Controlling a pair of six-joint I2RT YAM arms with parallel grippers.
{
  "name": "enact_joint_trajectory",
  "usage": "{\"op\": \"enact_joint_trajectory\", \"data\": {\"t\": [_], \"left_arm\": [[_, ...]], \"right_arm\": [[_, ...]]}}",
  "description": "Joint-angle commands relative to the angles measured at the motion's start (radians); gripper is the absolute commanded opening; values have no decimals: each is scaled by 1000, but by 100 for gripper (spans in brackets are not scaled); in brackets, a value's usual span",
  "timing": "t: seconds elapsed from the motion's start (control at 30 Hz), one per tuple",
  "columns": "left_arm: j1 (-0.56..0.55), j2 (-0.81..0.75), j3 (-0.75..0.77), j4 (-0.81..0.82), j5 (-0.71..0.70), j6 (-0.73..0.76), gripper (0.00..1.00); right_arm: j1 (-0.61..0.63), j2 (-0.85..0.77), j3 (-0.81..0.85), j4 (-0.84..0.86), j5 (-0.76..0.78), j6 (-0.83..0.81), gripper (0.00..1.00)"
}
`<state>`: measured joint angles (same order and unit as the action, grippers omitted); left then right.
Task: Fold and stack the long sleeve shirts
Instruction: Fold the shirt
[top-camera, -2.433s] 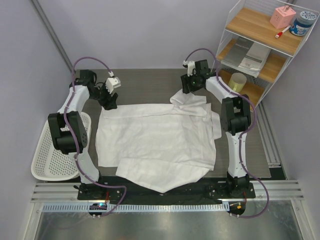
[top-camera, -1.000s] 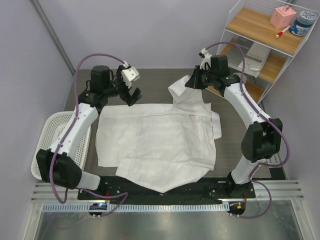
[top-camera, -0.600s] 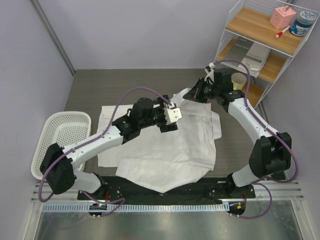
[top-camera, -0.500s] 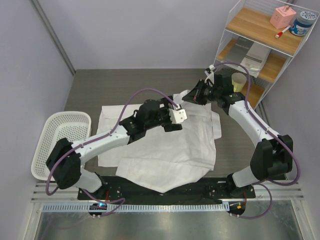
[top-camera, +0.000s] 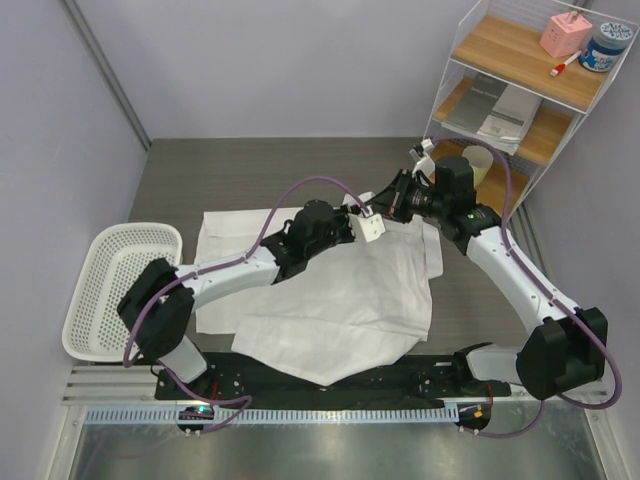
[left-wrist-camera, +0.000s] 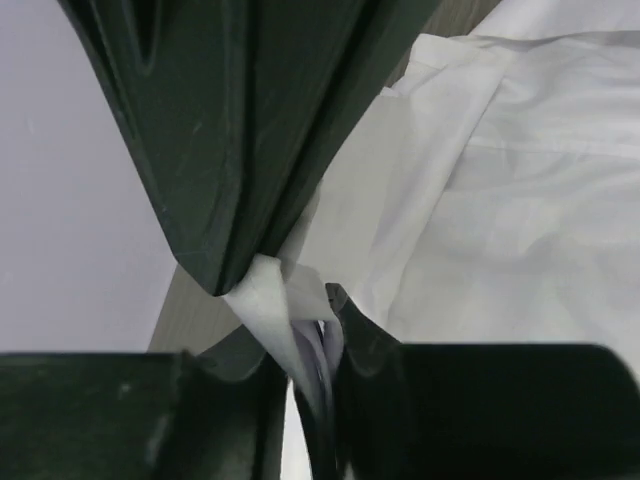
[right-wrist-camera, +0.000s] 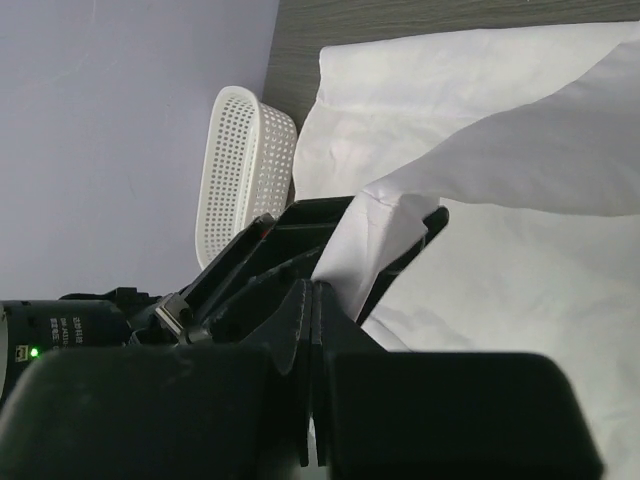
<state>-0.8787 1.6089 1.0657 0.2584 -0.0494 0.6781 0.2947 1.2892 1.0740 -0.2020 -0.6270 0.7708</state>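
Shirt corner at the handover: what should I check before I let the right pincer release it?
1. Grip of the right pincer on the shirt corner: ok.
2. Corner lying between the fingers of the left pincer: ok.
3. Left pincer fully clamped on it: not yet.
4. The two pincers clear of each other: cannot tell.
5. Rest of the shirt resting on the table: ok.
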Motion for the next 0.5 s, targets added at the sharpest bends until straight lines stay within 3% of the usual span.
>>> {"op": "enact_joint_trajectory", "data": {"t": [0.0, 0.03, 0.13, 0.17, 0.27, 0.3, 0.33, 0.43, 0.47], "left_arm": [[-3, -66, 56, -41, 43, -5, 2], [-2, -90, 69, -91, 87, -12, 0], [-3, -157, 109, -295, 147, -44, 0], [-3, -174, 122, -348, 193, -52, 0], [-3, -242, 148, -582, 363, -72, 0], [-3, -262, 163, -699, 428, -65, 0], [-5, -279, 166, -741, 474, -64, 0], [-14, -320, 194, -898, 620, -48, 0], [-22, -326, 200, -930, 653, -45, 0]], "right_arm": [[9, -50, 1, 33, -13, -13, 2], [9, -53, 10, 26, -19, -31, 16], [1, -71, 66, -68, -31, -213, 33], [0, -77, 101, -173, -22, -349, 34], [-14, -97, 151, -371, 56, -540, 40], [-55, -116, 158, -396, 58, -627, 47], [-81, -128, 162, -416, 46, -657, 62], [-211, -166, 168, -422, 1, -729, 81], [-227, -162, 187, -422, 12, -741, 83]]}}
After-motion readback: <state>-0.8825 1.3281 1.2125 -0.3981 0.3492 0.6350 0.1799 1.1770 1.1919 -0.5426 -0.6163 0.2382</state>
